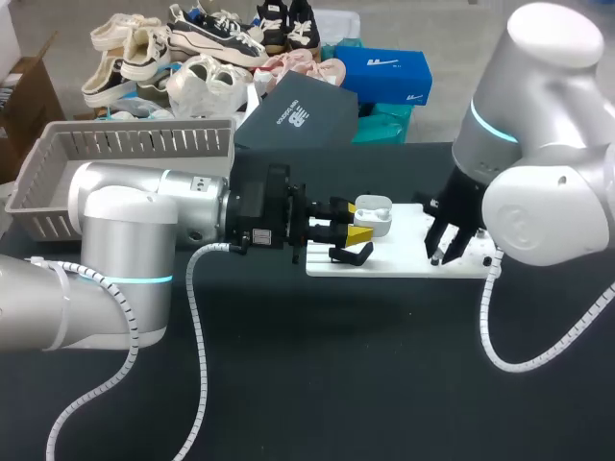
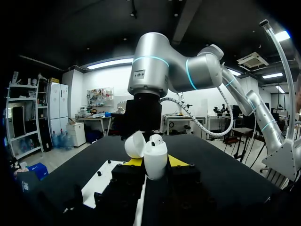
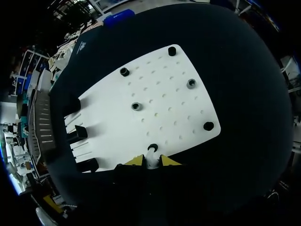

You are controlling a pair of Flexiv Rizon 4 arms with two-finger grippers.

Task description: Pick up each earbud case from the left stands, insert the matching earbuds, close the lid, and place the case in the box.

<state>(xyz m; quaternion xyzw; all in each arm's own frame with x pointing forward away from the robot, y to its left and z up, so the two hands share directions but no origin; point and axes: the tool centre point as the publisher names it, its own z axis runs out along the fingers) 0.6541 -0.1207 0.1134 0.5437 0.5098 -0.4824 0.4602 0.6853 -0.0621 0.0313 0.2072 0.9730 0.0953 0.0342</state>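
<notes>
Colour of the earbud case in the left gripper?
White earbud case; left wrist view shows it best.

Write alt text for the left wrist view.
The left gripper holds a white earbud case upright between its yellow-tipped fingers, with the lid open and one earbud seated inside. Just beyond it, the right arm hangs over the black table, and a white board lies beside the gripper.

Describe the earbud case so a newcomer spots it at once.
Find the white board on the dark table. At its left end, the left end effector grips the earbud case: a white shell with its lid open, unlike the black stands.
</notes>
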